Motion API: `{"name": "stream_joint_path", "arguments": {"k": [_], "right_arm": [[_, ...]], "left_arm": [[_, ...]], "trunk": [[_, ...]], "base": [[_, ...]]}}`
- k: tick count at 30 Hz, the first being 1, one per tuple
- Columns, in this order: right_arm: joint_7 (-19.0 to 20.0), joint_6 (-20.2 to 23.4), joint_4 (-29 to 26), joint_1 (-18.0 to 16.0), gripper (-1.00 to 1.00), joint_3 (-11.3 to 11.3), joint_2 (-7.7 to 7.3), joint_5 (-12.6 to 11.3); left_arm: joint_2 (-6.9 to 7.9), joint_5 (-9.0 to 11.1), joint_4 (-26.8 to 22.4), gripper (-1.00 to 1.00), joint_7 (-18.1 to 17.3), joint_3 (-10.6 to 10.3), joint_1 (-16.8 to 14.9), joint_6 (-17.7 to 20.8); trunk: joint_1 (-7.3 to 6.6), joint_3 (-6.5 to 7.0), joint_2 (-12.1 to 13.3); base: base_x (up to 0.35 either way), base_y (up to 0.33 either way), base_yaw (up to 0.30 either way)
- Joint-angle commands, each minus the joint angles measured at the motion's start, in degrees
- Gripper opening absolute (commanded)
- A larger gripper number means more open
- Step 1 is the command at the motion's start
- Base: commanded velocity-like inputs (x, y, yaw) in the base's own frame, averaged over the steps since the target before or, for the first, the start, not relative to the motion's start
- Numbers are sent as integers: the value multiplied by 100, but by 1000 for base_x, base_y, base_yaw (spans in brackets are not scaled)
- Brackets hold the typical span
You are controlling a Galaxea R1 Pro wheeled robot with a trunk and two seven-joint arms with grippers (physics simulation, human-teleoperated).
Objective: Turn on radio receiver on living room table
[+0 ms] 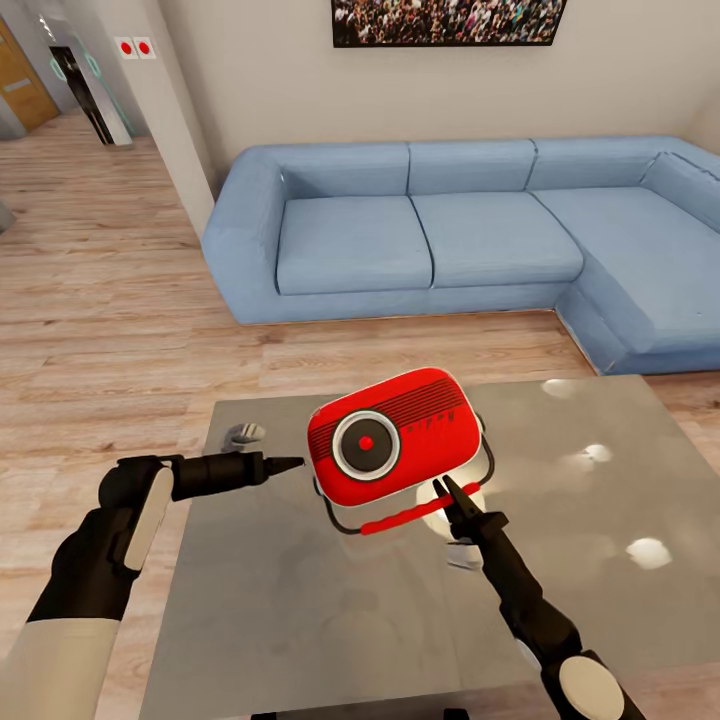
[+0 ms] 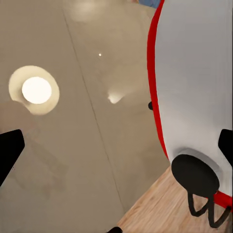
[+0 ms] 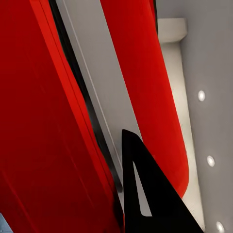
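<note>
At the left of the head view, the left gripper (image 1: 285, 464) points rightward over the table (image 1: 600, 590), its dark tip just beside the left end of the radio receiver (image 1: 392, 437). From the head camera its fingers look drawn together to a point, while its own wrist camera shows dark fingers (image 2: 8, 150) at opposite edges of the frame with the radio's white side (image 2: 194, 77) between them — so I cannot tell whether it is open or closed.

The radio receiver is held up, tilted, above the glossy grey table, red face and round grey dial (image 1: 365, 444) turned up toward the camera, its thin handle (image 1: 410, 520) looping along the near side.

To the right, the right gripper (image 1: 443, 489) reaches in from the near right, its fingers at the red bar of the handle — they appear pinched on it. In the right wrist view, a dark finger (image 3: 145, 194) lies against the red body (image 3: 43, 126).

Beyond the table stands the blue sofa (image 1: 430, 240), with a framed crowd picture (image 1: 445, 20) on the wall.
</note>
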Motion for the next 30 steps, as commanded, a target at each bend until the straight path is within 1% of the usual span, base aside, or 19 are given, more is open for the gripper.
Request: {"name": "stream_joint_path", "arguments": {"k": [1, 10, 12, 23, 30], "right_arm": [[-33, -31, 33, 13, -100, -9, -3, -31], [-282, 14, 378, 106, -100, -14, -55, -93], [-338, 15, 453, 109, -100, -13, -54, -118], [-645, 20, 868, 113, -100, -23, -41, -287], [-583, 80, 1143, 113, -100, -35, -31, -378]], "left_arm": [[32, 1, 8, 100, -18, 0, 0, -3], [245, 17, 30, 100, -99, 8, 0, -6], [268, 21, 26, 100, -102, 8, 0, -6], [303, 46, -30, 100, -115, -10, 0, -4], [280, 62, -186, 100, -159, -42, 0, 9]], "trunk": [[0, 0, 0], [0, 0, 0], [0, 0, 0], [0, 0, 0], [0, 0, 0]], "base": [[0, 0, 0], [0, 0, 0], [0, 0, 0], [0, 0, 0], [0, 0, 0]]}}
